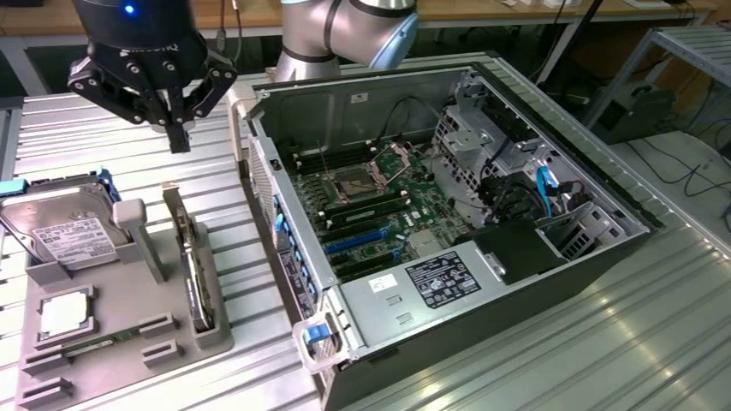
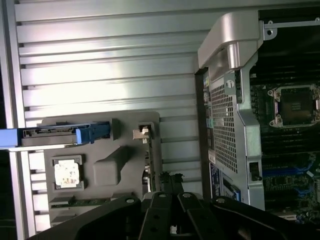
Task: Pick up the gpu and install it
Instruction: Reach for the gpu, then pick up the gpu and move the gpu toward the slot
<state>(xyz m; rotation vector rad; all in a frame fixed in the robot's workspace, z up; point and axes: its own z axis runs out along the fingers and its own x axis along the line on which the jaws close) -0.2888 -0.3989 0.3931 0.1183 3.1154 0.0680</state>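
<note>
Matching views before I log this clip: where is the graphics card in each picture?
Exterior view: graphics card on edge in the grey tray, on the side nearest the computer.
Wrist view: along the tray's edge facing the computer.
Shared landmark: the hard drive.

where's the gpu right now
On the exterior view's left, the gpu stands on edge in the grey holder, between the hard drive and the computer case.

1 ea: gpu (image 1: 192, 265), HDD (image 1: 63, 231), CPU (image 1: 65, 312), PC case (image 1: 514, 334).

Shiny ribbed metal table (image 1: 639, 342), matt gry plastic tray (image 1: 132, 295).
</note>
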